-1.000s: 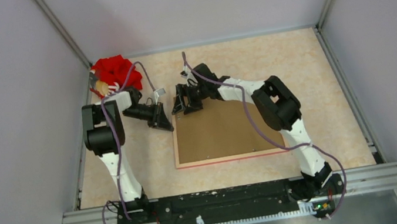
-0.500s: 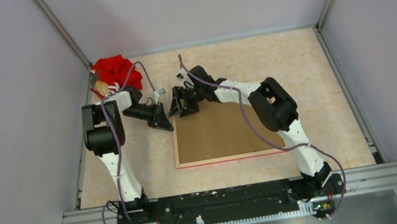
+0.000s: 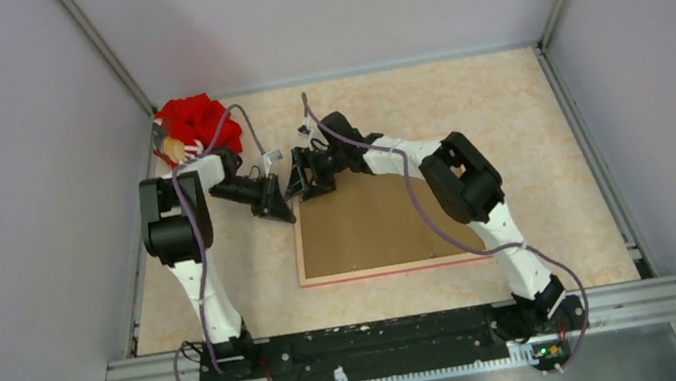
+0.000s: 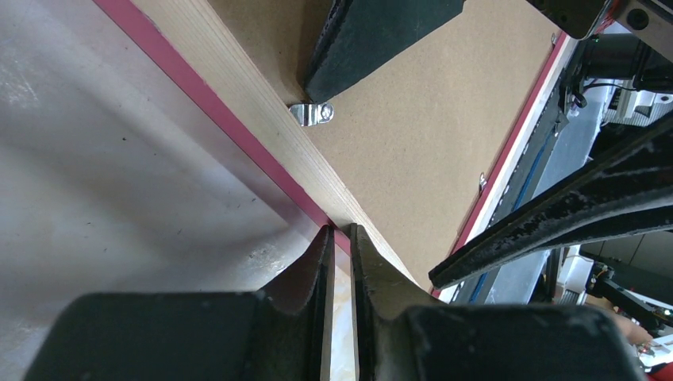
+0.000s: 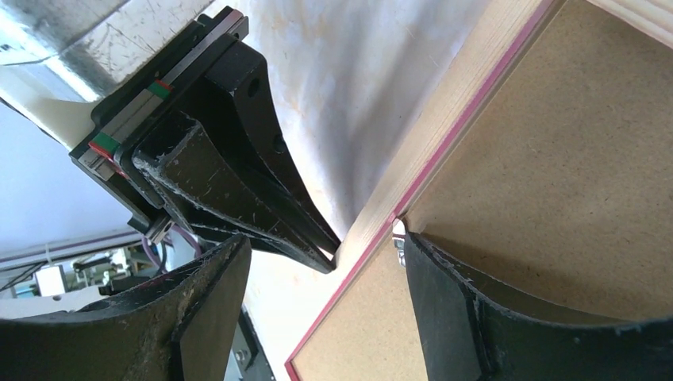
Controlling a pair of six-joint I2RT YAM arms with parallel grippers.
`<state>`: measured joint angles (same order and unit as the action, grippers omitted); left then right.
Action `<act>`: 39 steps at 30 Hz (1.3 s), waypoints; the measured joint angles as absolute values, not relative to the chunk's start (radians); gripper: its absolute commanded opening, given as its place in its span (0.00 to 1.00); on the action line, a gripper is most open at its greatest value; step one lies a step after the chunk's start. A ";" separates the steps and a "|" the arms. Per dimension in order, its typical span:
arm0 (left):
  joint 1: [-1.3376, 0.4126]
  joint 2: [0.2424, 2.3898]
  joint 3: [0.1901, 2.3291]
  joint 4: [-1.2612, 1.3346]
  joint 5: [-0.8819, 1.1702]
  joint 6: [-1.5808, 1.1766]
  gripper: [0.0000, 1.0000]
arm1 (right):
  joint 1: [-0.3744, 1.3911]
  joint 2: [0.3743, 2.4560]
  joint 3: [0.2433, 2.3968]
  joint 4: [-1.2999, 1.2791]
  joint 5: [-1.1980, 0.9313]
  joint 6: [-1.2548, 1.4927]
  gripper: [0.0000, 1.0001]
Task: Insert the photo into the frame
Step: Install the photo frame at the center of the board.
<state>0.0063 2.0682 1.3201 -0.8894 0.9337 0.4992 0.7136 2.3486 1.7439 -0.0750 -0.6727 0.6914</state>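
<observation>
Far-left corner of the frame [image 3: 386, 270]: left tool [image 4: 340, 234] narrow, tips against the rail; right tool [image 5: 324, 246] wide, straddling rail and board [image 5: 555, 159].

Pale beige marbled tabletop [image 3: 526, 122], bounded by silver metal rails and plain grey walls. Lying flat near the middle, back side up: thin-railed pink rectangular picture frame [image 3: 376, 272], pale wood-coloured along its back, with a plain brown backing board [image 3: 370, 226] filling the opening. Heaped in the far left corner: bright red crumpled cloth-like bundle [image 3: 194, 119], just beside a small round tan thing [image 3: 172, 151] too small to make out. Along the near edge: long black base bar [image 3: 376, 336].
</observation>
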 measured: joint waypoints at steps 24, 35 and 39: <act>0.005 2.068 1.328 -0.898 0.923 0.500 0.17 | 0.715 2.399 1.845 -0.165 -0.722 0.653 0.71; 0.005 2.068 1.331 -0.900 0.921 0.500 0.17 | 0.717 2.416 1.913 -0.243 -0.713 0.616 0.80; 0.005 2.067 1.331 -0.900 0.916 0.501 0.17 | 0.702 2.415 1.995 -0.309 -0.657 0.585 0.88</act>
